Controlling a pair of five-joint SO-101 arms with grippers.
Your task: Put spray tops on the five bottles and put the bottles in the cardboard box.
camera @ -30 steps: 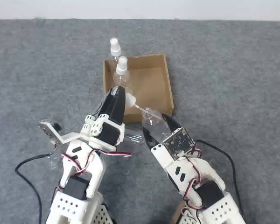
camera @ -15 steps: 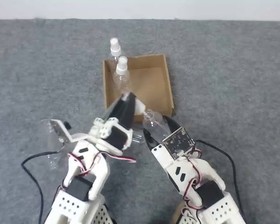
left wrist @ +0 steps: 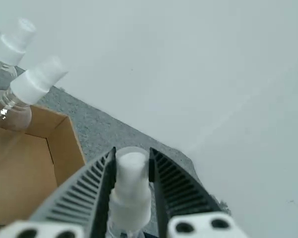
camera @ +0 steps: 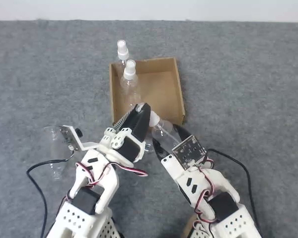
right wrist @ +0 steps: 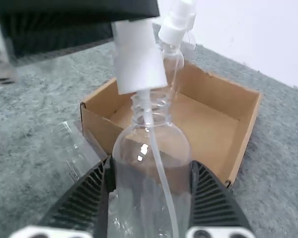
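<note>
The spray top [camera: 152, 120] sits at the centre of the high view, pinched in the left tool [camera: 145, 114], right over the mouth of the bottle [camera: 163, 127]. The right tool [camera: 168, 135] clamps that bottle just below the lower rim of the cardboard box [camera: 179, 89]. Two capped bottles [camera: 129, 83] stand at the box's upper-left corner. Whether the farther one is inside it cannot be told. One uncapped bottle lies on the counter [camera: 248, 74] at the lower left.

In the left wrist view, the left tool's ribbed fingers press against both sides of the spray top's white head, with the box and the capped bottles beyond.

In the right wrist view, the right tool's fingers close around the bottle's clear body. The dip tube [right wrist: 156, 148] already runs down inside the bottle, and the top's collar meets the neck slightly off to one side.

That offset is the likely risk. If the collar is pressed or turned while it is off-centre, it could seat crooked or skip off the thread. The smooth bottle might also twist or slide in its grip under the push, and the thin tube could kink.
</note>
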